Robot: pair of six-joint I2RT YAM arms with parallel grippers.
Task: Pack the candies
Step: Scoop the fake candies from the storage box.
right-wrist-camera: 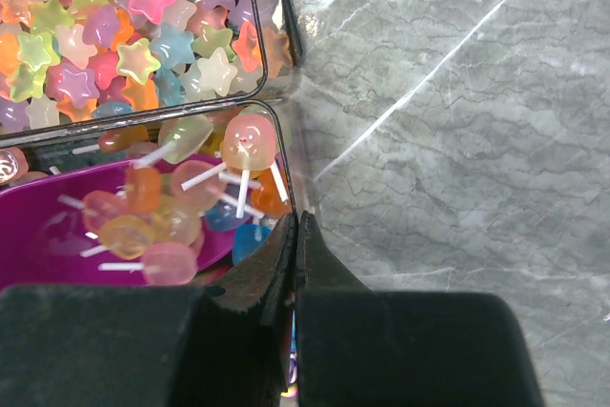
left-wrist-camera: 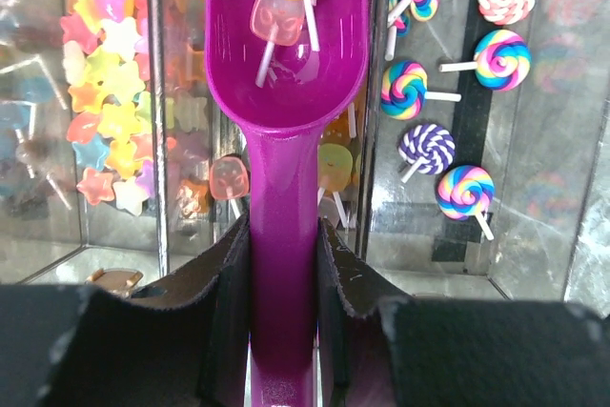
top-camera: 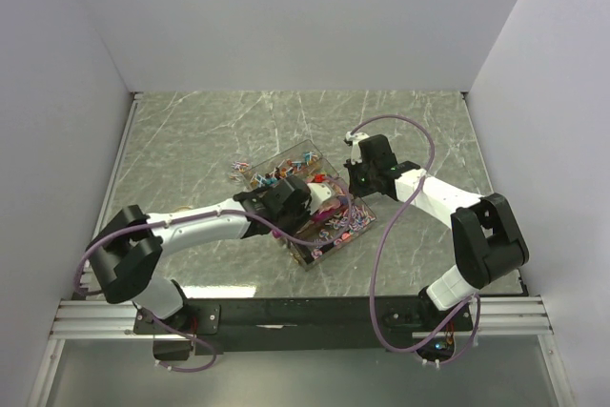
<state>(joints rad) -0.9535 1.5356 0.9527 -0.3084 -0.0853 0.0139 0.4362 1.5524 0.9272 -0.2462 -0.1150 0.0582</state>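
Finds left end effector (left-wrist-camera: 284, 264) clamped on magenta scoop (left-wrist-camera: 282, 188) handle, a few candies (left-wrist-camera: 276, 11) in its bowl inside the clear divided box (top-camera: 315, 258), right end effector (right-wrist-camera: 295, 245) shut on box's right wall; judges scooping underway, transfer outstanding.

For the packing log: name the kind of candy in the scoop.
The clear jelly lollipops on white sticks, in the scoop; not stars or swirl lollipops.
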